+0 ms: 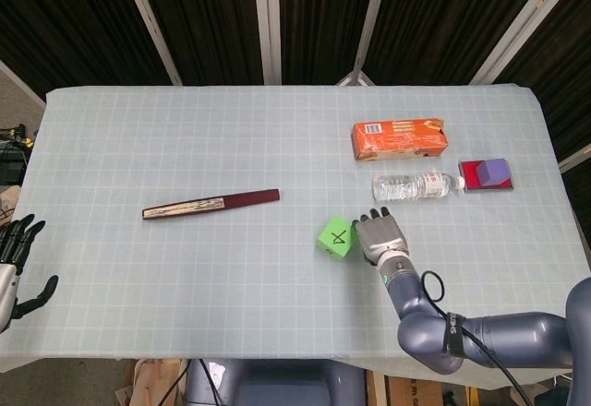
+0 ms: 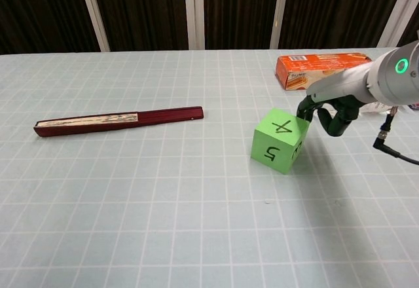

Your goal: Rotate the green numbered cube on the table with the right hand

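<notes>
One green cube [image 2: 279,140] is sitting tilted on the worktop [image 1: 185,129], near its front middle, showing a 4 on top and a 5 on the near face. The right robot hand [image 2: 330,112] is curling its fingers [image 2: 305,109] just beside the cube's right upper edge; I cannot tell whether they are touching it. The left robot hand [image 1: 17,254] is hanging off the worktop's left edge, fingers apart, holding nothing. Also lying on the worktop: one closed fan [image 1: 211,204], one orange box [image 1: 399,138], one water bottle [image 1: 416,185], and one flat red box with a purple block [image 1: 487,174] on it.
</notes>
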Robot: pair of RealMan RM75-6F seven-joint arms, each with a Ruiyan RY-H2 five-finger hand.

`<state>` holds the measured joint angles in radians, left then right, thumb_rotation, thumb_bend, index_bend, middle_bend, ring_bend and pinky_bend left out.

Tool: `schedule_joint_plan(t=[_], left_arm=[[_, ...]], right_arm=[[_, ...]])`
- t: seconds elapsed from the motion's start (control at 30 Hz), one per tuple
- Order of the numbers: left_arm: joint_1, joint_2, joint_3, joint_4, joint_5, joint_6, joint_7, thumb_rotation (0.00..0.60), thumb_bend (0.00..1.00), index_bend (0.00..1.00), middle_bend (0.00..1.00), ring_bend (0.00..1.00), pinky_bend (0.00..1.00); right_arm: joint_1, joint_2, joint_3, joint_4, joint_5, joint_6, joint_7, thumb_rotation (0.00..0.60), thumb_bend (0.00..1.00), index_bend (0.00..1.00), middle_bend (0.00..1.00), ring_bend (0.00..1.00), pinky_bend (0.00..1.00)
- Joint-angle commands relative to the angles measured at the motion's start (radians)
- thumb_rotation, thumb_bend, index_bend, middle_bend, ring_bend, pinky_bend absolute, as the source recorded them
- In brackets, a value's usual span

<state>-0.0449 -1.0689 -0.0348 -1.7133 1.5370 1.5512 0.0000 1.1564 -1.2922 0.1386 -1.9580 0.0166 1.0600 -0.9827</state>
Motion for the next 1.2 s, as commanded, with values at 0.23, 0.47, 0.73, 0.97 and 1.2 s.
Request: schedule_joint_plan(t=[0.23,0.47,0.73,0.97,1.2], left_arm=[[-0.002,-0.001,0.0,-0.001,0.0,-0.004,0.004,0.6,0.44,0.09,0.0,0.0,0.04],[-0.001,-0.002,0.001,-0.003,-0.001,-0.004,0.009,0.6,0.44,0.09,0.0,0.0,0.04],[-0.001,-0.003,0.0,-0.004,-0.002,-0.004,0.012,0.6,0.44,0.09,0.0,0.0,0.04],[-0.001,-0.004,0.002,-0.005,0.002,-0.003,0.015,0.6,0.44,0.09,0.0,0.0,0.04],[-0.001,-0.005,0.003,-0.006,0.004,-0.003,0.02,0.6,0.44,0.09,0.0,0.0,0.04]], right_arm=[[-0.011,0.023,-0.028,-0.037,-0.061,0.012,0.042,0.6,0.99,0.23,0.18,0.08,0.0],[-0.018,0.04,-0.055,-0.056,-0.087,0.008,0.066,0.6,0.99,0.23,0.18,0.08,0.0],[-0.023,0.059,-0.082,-0.082,-0.117,0.0,0.086,0.6,0.99,0.23,0.18,0.08,0.0],[-0.03,0.088,-0.096,-0.119,-0.143,-0.015,0.114,0.6,0.99,0.23,0.18,0.08,0.0],[-0.03,0.095,-0.12,-0.137,-0.165,-0.022,0.126,0.6,0.99,0.23,0.18,0.08,0.0]])
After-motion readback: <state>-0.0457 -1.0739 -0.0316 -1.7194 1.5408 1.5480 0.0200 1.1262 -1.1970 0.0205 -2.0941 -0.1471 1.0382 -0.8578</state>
